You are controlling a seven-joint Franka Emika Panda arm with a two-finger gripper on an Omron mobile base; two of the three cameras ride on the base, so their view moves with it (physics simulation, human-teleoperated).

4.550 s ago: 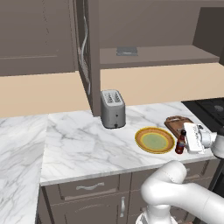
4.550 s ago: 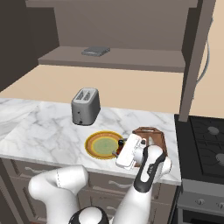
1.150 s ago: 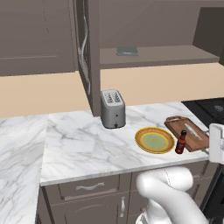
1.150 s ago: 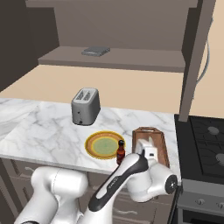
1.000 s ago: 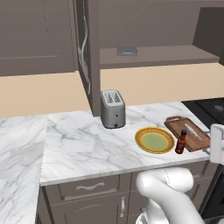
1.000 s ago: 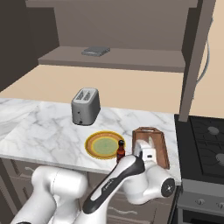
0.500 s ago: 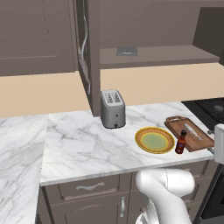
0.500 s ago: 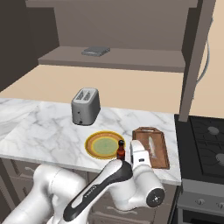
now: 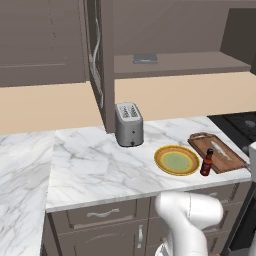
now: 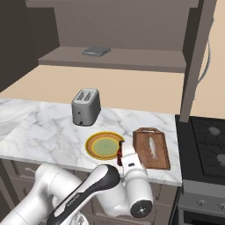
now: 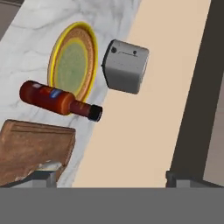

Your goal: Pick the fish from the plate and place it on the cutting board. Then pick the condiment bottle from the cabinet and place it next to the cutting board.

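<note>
- fish (image 9: 218, 149) lies flat on the cutting board (image 9: 225, 159), roughly along the board's long axis, about mid-board; a pale bit of it shows at the lower left of the hand view.
- cutting board sits at the right end of the marble worktop (image 9: 95, 165), just beside the stove (image 10: 210, 149), handle loop toward the back wall.
- plate (image 9: 176, 160) is on the worktop just left of the board, close to the front edge, with nothing on it.
- condiment bottle (image 9: 205, 163) stands upright on the worktop between plate and board, near the front edge; base looks just clear of the plate rim and about touching the board's front left corner, can't tell for sure. In the hand view (image 11: 59, 99) it reads sideways because the camera is rolled.
- gripper (image 11: 111, 177): fingertips (image 11: 43, 176) spread wide at the bottom of the hand view, nothing between them, not touching the bottle. It's off the worktop's front edge, looking back across the counter.
- arm's wrist (image 10: 131, 166) sits in front of the bottle in the right base view, hiding most of it.
- toaster (image 9: 129, 123) stands further back on the worktop, behind and left of the plate, well apart from it.
- cabinet (image 9: 95, 60) door hangs open above the toaster; the long shelf (image 9: 180, 64) carries a small flat grey item (image 9: 145, 58).
</note>
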